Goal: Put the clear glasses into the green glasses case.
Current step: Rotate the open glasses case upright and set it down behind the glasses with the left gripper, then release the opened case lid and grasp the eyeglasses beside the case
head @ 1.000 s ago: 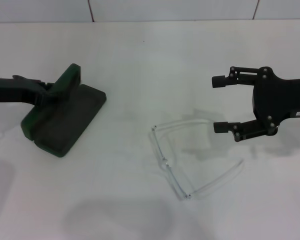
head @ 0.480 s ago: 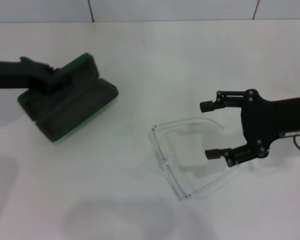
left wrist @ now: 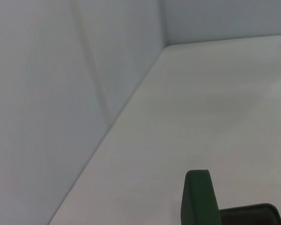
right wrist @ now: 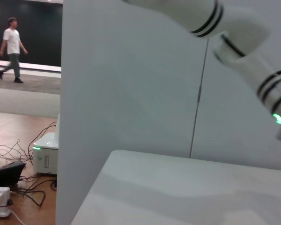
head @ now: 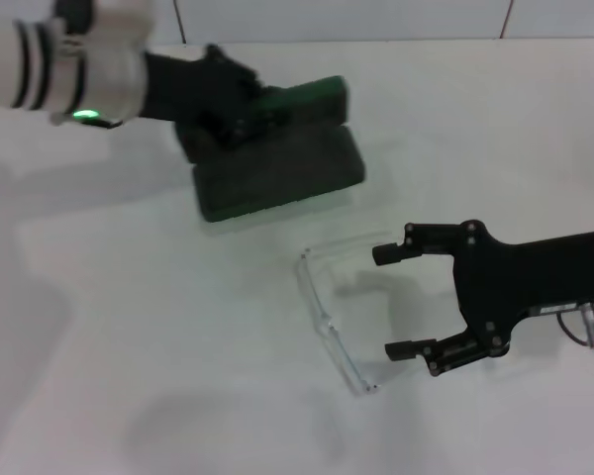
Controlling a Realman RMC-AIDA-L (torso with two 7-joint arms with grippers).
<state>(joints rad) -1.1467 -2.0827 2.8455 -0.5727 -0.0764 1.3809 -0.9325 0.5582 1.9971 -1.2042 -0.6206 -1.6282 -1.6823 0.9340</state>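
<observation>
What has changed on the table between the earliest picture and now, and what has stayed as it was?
The left gripper, shut on the green case, has carried it from the table's left toward the middle, close behind the clear glasses. The right gripper, jaws open, has moved in and down so that its jaws hover above the glasses. The glasses have stayed put, ungrasped.

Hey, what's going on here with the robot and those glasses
The robot is packing the clear glasses into the green glasses case. Its left gripper is clamped on the raised lid of the open case at the far side of the white table. The right gripper, jaws open, hovers well above the glasses. The glasses lie unfolded on the table just in front of the case, not yet picked up.
</observation>
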